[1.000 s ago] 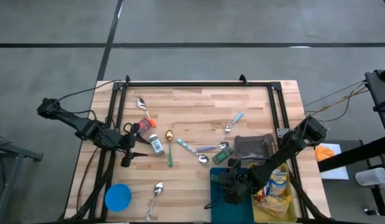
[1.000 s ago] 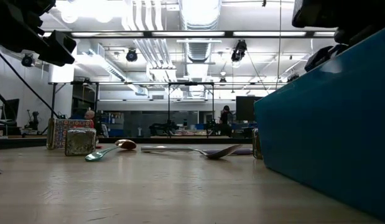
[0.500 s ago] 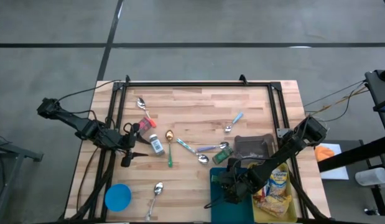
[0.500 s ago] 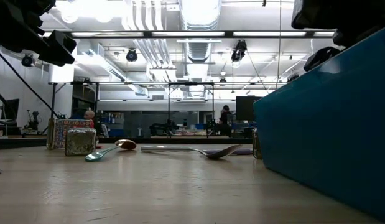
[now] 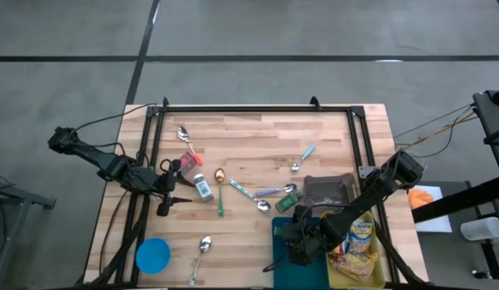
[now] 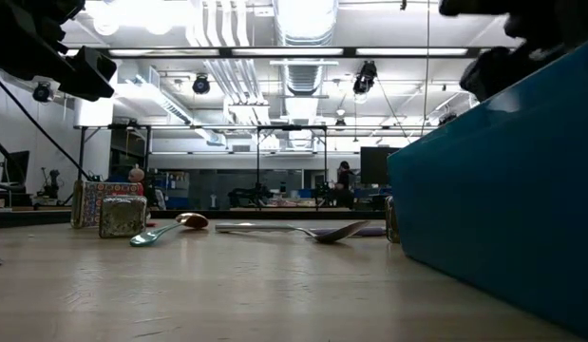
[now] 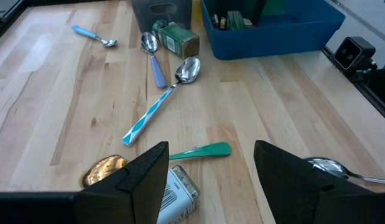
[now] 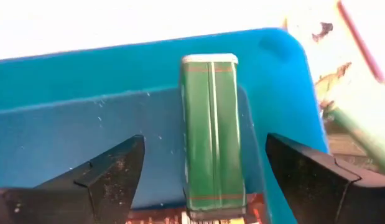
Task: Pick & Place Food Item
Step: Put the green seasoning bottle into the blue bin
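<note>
A green tin sits inside the blue bin, its far end at the bin's wall. My right gripper hangs over the bin at the table's near right. It is open, with one finger on either side of the tin and a gap on both sides. My left gripper waits open at the table's left, above a small spice jar and a green-handled spoon. A second green tin lies on its side on the wood near the bin.
Several spoons are scattered over the middle of the table. A dark tray is just behind the bin, with yellow snack bags to the bin's right. A blue round lid lies at the near left. A black frame edges the table.
In the low view the dark shape of my right gripper above the bin's rim has shifted a little upward. Nothing else has moved.
</note>
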`<action>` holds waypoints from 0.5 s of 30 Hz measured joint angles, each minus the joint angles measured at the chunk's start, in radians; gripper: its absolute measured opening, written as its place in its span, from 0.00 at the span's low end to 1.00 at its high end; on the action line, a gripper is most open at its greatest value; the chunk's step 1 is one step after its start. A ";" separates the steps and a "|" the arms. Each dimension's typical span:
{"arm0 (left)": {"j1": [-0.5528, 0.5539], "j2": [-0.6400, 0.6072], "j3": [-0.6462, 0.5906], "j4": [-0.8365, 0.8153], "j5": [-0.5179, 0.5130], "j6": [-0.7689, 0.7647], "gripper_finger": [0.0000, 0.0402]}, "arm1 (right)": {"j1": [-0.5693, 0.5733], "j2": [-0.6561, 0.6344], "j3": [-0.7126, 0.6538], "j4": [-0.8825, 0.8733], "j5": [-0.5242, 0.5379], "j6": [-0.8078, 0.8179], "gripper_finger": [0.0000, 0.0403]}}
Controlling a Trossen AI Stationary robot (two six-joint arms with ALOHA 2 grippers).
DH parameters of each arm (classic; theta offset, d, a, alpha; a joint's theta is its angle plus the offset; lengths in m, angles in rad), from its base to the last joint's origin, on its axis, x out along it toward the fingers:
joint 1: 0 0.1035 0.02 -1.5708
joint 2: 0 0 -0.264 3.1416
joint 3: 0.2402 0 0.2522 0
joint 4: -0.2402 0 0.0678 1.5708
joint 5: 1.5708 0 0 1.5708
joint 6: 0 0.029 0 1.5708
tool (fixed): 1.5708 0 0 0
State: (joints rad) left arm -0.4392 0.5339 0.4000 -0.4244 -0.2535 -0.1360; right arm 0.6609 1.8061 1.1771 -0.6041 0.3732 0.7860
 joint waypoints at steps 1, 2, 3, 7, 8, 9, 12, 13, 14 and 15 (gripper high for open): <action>0.000 0.000 0.000 0.000 0.000 0.000 0.60 | 0.000 0.000 0.008 -0.004 0.000 -0.008 0.83; 0.000 0.000 0.000 0.000 0.000 0.000 0.60 | 0.000 0.000 0.018 -0.017 0.000 -0.015 0.83; 0.000 0.000 0.000 0.000 0.000 0.000 0.60 | 0.000 0.000 0.028 -0.032 -0.001 -0.019 0.83; 0.000 0.000 0.000 0.000 0.000 0.000 0.60 | 0.000 0.000 0.067 -0.056 0.001 -0.035 0.83; 0.000 0.000 0.000 0.000 0.000 0.000 0.60 | 0.000 0.000 0.079 -0.070 0.005 -0.039 0.83; 0.000 0.000 0.000 0.000 0.000 0.000 0.60 | 0.000 0.000 0.092 -0.083 0.014 -0.043 0.83; 0.000 0.000 0.000 0.000 0.000 0.000 0.60 | 0.000 0.000 0.132 -0.104 0.044 -0.038 0.83; 0.000 0.000 0.000 0.000 0.000 0.000 0.60 | -0.001 0.000 0.143 -0.109 0.066 -0.031 0.83; 0.000 0.000 0.000 0.000 0.000 0.000 0.60 | -0.002 0.000 0.156 -0.117 0.093 -0.025 0.83; 0.000 0.000 0.000 0.000 0.000 0.000 0.60 | -0.003 0.000 0.169 -0.123 0.123 -0.017 0.83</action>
State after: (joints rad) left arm -0.4390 0.5339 0.4000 -0.4242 -0.2533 -0.1358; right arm 0.6580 1.8061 1.3466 -0.7272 0.4964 0.7688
